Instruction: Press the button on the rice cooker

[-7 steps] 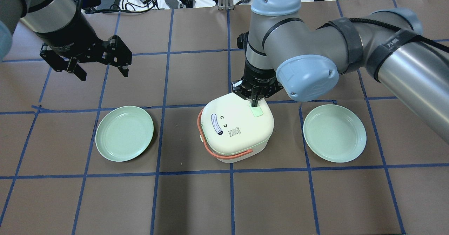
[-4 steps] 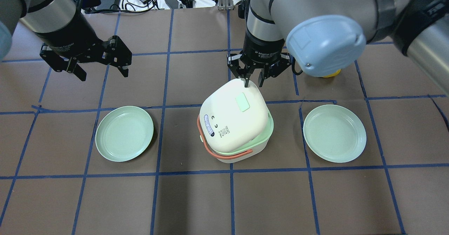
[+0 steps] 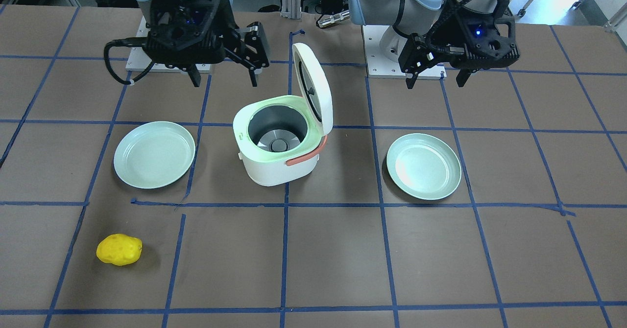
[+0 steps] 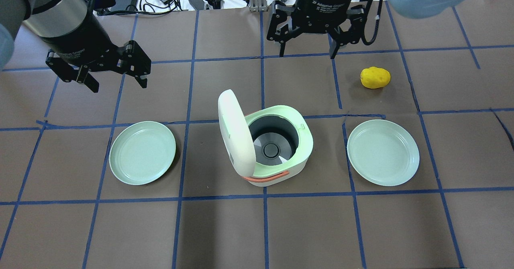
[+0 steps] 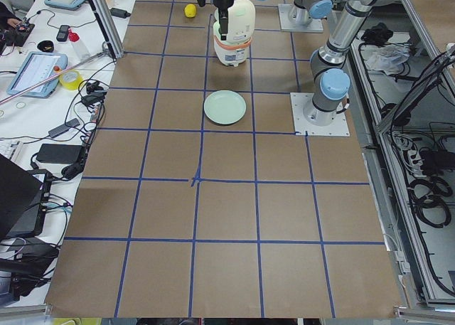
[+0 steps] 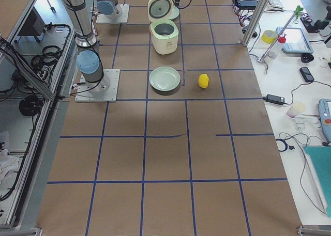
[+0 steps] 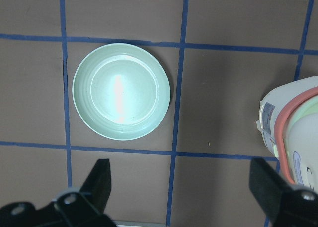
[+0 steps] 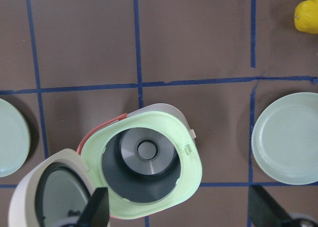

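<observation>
The white rice cooker (image 4: 281, 172) stands mid-table with its lid (image 4: 235, 134) swung up on the hinge side, and the grey inner pot (image 4: 273, 142) is exposed. The lid also stands upright in the front-facing view (image 3: 313, 88). I cannot make out the mint-green button on the lid's outer face. My right gripper (image 4: 307, 52) is open and empty, high above the table beyond the cooker; its wrist view looks down into the pot (image 8: 144, 162). My left gripper (image 4: 118, 85) is open and empty, hanging to the cooker's far left.
A mint plate (image 4: 142, 152) lies left of the cooker and another plate (image 4: 383, 152) lies right of it. A yellow lumpy object (image 4: 375, 77) lies beyond the right plate. Cables and gear line the table's far edge.
The cooker's lid has sprung from closed to fully upright. My right gripper has lifted off the button, moved up and away, and opened its fingers. The left arm has not moved.
</observation>
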You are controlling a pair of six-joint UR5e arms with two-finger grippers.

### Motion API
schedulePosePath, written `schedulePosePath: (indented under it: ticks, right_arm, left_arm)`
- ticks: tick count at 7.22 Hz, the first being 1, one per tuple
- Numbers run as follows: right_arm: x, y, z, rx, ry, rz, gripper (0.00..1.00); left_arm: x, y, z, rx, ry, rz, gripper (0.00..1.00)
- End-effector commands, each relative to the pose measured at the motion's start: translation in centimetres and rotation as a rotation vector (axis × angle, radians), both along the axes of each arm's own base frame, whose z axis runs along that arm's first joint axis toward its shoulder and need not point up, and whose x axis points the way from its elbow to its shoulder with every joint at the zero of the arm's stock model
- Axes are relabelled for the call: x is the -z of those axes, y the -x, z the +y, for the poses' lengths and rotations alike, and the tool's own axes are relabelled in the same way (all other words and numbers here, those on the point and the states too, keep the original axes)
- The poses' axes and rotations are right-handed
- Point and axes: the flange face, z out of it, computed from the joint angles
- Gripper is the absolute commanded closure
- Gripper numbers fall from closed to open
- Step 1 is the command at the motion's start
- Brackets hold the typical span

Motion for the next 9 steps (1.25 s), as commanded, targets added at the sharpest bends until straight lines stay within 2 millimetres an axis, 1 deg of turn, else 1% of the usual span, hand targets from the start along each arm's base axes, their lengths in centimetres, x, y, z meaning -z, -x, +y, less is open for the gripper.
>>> schedulePosePath:
  ticks: [1,2,3,4,5,6,9]
  right_arm:
    - [0.1,7.0,-2.8,0.016,0.006,0.048,0.00]
    - [0.5,9.5,-3.5,0.050,-0.005,0.055,0.00]
    - [1.2,11.1,-3.9,0.011,-0.006,0.056,0.00]
    - [1.6,11.8,-4.1,0.018,-0.012,0.061,0.00]
    - [1.9,12.3,-4.0,0.015,-0.019,0.102,0.00]
    - [2.3,12.3,-3.9,0.027,-0.027,0.102,0.00]
    - [2.3,12.3,-4.0,0.016,-0.025,0.102,0.00]
  left_arm:
    - [0.0,0.0,0.0,0.000,0.000,0.000,0.00]
    - [0.0,0.0,0.0,0.000,0.000,0.000,0.00]
    - [0.1,0.0,-0.1,0.000,-0.001,0.000,0.00]
    - [0.0,0.0,0.0,0.000,0.000,0.000,0.00]
    - [0.1,0.0,-0.1,0.000,-0.001,0.000,0.00]
    - [0.1,0.0,-0.1,0.000,-0.001,0.000,0.00]
    - [0.0,0.0,0.0,0.000,0.000,0.000,0.00]
